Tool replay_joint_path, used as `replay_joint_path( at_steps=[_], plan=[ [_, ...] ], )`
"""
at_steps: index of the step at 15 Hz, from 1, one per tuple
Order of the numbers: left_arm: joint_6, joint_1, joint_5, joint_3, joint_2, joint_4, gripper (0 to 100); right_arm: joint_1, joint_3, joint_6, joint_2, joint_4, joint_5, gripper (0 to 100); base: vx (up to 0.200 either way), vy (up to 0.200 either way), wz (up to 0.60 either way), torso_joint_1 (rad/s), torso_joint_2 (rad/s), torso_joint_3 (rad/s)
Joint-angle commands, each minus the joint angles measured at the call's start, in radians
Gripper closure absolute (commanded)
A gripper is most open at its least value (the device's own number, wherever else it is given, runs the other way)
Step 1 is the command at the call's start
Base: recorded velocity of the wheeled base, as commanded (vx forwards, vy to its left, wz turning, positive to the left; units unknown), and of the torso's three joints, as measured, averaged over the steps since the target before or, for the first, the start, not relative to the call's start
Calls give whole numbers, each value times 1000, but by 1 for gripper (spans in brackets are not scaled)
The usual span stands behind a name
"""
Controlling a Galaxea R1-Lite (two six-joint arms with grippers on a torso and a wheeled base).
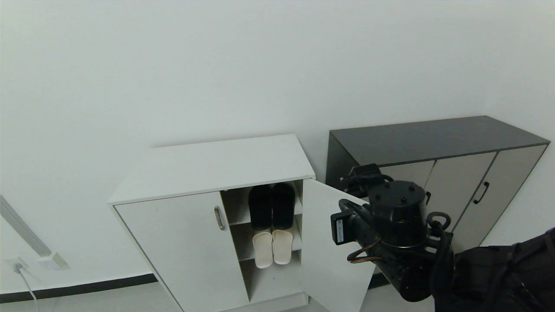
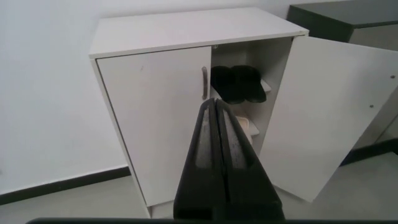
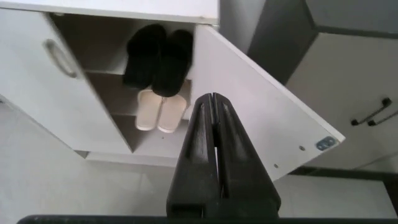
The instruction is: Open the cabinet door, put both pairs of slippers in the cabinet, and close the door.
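The white cabinet (image 1: 217, 167) stands against the wall with its right door (image 1: 331, 247) swung open and its left door (image 1: 186, 251) closed. A black pair of slippers (image 1: 272, 206) lies on the upper shelf, and a white pair of slippers (image 1: 272, 246) on the shelf below. My right arm (image 1: 396, 225) is just outside the open door's outer edge. My right gripper (image 3: 214, 98) is shut and empty, pointing at the door (image 3: 261, 118) near the black slippers (image 3: 155, 56) and white slippers (image 3: 160, 111). My left gripper (image 2: 214, 102) is shut and empty, facing the cabinet front (image 2: 155, 112).
A dark-topped cabinet (image 1: 433, 138) with grey doors stands right beside the white one, just behind the open door. A wall socket with a cable (image 1: 17, 265) sits low on the left wall. Bare floor lies before the cabinets.
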Motion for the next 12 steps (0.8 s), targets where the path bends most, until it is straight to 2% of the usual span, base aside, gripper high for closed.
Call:
replay_joint_path(
  at_steps=[1, 5, 10, 12],
  plan=[
    [0, 2, -1, 1, 0, 0, 100, -1, 2, 0, 4, -1, 1, 100, 0, 0, 0, 0, 0, 0],
    [0, 1, -1, 1, 0, 0, 100, -1, 2, 0, 4, -1, 1, 100, -200, 0, 0, 8, 5, -4],
    [0, 2, -1, 1, 0, 0, 100, -14, -2, -3, 4, -1, 4, 100, 0, 0, 0, 0, 0, 0],
    [0, 2, 1, 1, 0, 0, 100, -50, -6, -9, 13, -1, 30, 100, 0, 0, 0, 0, 0, 0]
  ],
)
